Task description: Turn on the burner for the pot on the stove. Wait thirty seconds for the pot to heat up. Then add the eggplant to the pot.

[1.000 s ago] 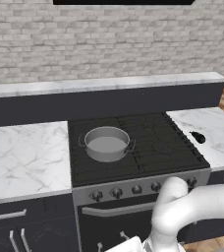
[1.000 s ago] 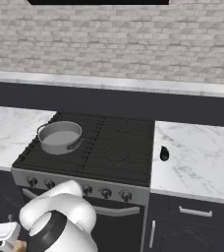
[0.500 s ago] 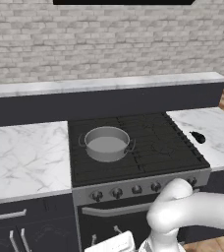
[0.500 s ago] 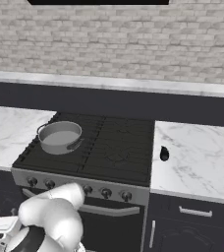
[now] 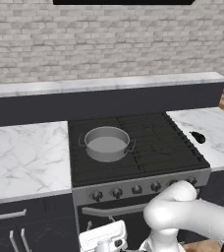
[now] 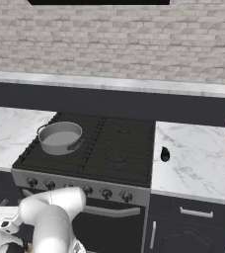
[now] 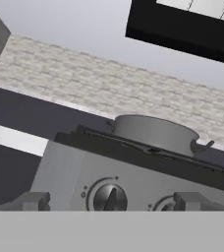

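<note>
The grey pot [image 5: 106, 142] [image 6: 60, 137] [image 7: 153, 132] stands on the front-left burner [image 5: 90, 160] of the black stove [image 5: 155, 142] [image 6: 117, 148]. On the marble counter to the right of the stove lies the small dark eggplant [image 5: 198, 137] [image 6: 165, 154]. My gripper [image 7: 113, 202] [image 5: 99, 224] hangs low in front of the oven door, below the knob row. It is open with nothing between its fingers, and it looks up at the leftmost knob [image 7: 110, 198] [image 5: 97, 195], still apart from it.
More round knobs [image 5: 136, 189] [image 6: 106, 193] run along the grey front strip, above the oven door handle [image 6: 119, 212]. Marble counters [image 5: 25, 157] [image 6: 198, 163] flank the stove. A dark raised ledge [image 5: 104, 101] and a brick wall stand behind.
The hand has slid left along the stove front, under the knob row, and the elbow has swung with it. Pot and eggplant have not moved.
</note>
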